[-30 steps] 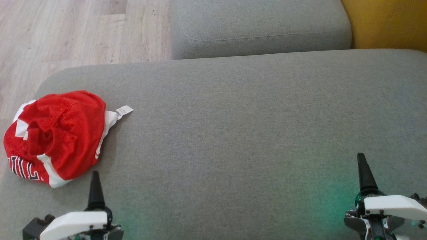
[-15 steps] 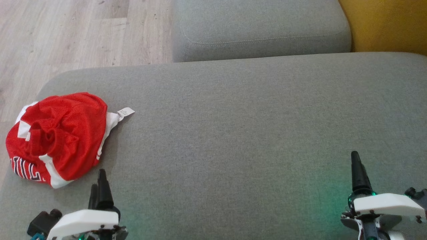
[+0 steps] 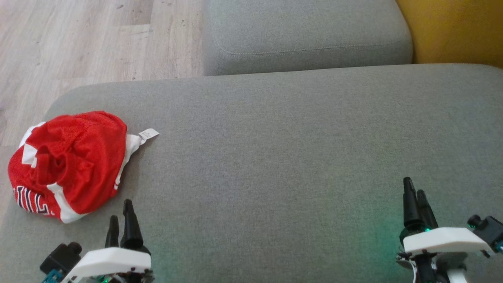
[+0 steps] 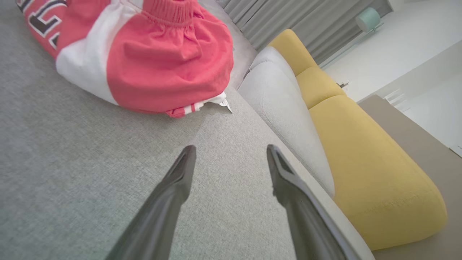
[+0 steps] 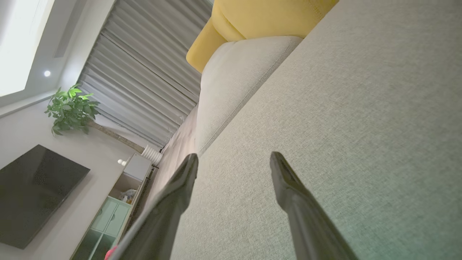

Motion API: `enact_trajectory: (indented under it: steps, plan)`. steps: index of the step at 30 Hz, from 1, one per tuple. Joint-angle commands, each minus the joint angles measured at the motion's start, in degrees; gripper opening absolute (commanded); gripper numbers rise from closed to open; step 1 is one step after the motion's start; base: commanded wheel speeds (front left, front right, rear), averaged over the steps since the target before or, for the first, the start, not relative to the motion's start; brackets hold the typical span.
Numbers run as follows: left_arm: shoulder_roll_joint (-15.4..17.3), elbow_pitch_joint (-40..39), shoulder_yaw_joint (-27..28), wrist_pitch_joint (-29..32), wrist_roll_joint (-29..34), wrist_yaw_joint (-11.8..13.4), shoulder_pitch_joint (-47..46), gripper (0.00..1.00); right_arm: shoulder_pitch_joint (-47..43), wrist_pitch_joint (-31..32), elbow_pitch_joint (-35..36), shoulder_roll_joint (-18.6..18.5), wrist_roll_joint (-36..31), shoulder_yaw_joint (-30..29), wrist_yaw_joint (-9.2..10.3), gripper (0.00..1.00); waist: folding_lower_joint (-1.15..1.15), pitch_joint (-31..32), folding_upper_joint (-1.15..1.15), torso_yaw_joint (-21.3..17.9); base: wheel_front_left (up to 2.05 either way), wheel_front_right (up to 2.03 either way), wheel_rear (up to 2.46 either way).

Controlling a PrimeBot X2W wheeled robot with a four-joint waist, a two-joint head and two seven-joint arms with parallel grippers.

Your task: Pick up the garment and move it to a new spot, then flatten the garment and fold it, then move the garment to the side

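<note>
A crumpled red garment (image 3: 68, 163) with white stripes and dark lettering lies bunched at the left end of the grey sofa seat (image 3: 275, 157); a small white label sticks out at its right. In the left wrist view the garment (image 4: 151, 54) sits ahead and to the left of the fingers. My left gripper (image 3: 121, 210) hovers just below and right of the garment, open and empty, apart from the cloth. My right gripper (image 3: 414, 188) is far off at the lower right of the seat, open over bare fabric (image 5: 325, 126).
A second grey cushion (image 3: 306, 35) lies beyond the seat, with a yellow cushion (image 3: 456, 31) at the far right. Wooden floor (image 3: 78, 43) lies past the seat's left and far edges. The seat's left edge curves close behind the garment.
Both grippers have rolled, so both fingers of each now show side by side. The left moved slightly right, the right slightly left. The head view tilted a little; the garment lies as before.
</note>
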State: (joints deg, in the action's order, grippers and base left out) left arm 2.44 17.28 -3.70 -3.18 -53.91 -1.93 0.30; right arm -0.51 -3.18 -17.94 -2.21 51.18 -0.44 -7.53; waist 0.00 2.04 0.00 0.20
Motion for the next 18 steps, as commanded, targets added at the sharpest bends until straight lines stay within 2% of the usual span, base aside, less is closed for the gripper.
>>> enact_trajectory:
  steps: [1, 18]
  plan:
    - [0.3, -1.6, 0.5, -1.0, 2.1, 0.3, -2.1, 1.0, 2.3, -0.9, 2.1, -0.4, -2.4, 1.1, 0.02, 1.0, 0.0, 0.1, 0.0, 0.0, 0.0, 0.0, 0.0]
    - [0.3, -1.1, -0.6, -3.7, 11.9, 1.6, -2.0, 1.0, 1.9, -3.6, 2.5, -0.5, -13.8, 2.6, 0.03, 1.0, 0.0, 1.0, 0.0, 0.1, 0.0, 0.0, 0.0]
